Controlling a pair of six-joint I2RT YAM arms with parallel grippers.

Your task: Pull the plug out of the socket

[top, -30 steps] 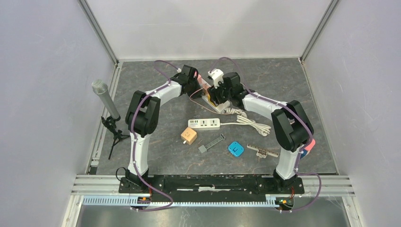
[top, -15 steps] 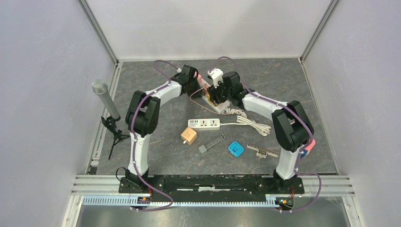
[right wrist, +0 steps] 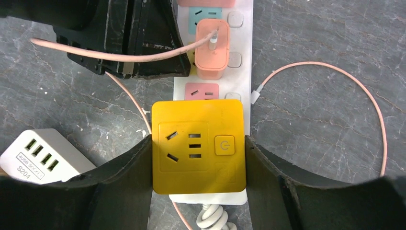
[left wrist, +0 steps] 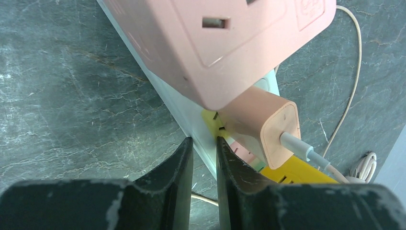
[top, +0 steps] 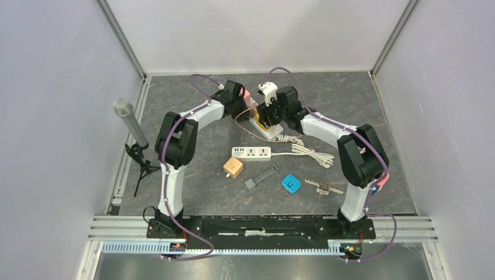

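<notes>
A white power strip, the socket [right wrist: 239, 57], lies at the back middle of the table [top: 265, 129]. A square yellow plug [right wrist: 198, 143] sits over its near end, and my right gripper [right wrist: 198, 140] is shut on it, one finger against each side. I cannot tell how deep the plug sits. My left gripper [left wrist: 204, 143] is shut on the strip's white side edge [left wrist: 191, 112], just beside a small pink charger [left wrist: 261, 124] plugged into it. A large pink adapter [left wrist: 225, 43] sits further along the strip. The yellow plug [left wrist: 297, 171] shows at the lower right of the left wrist view.
A thin pink cable [right wrist: 335, 96] loops on the table beside the strip. The USB end of a second power strip lies left of my right fingers. Nearer me are this second power strip [top: 252, 153] with coiled cord [top: 309, 153], a wooden cube [top: 233, 168], a blue piece [top: 290, 184] and a microphone stand [top: 131, 125].
My right wrist has barely moved, still gripping the yellow plug. The left arm has stayed where it was.
</notes>
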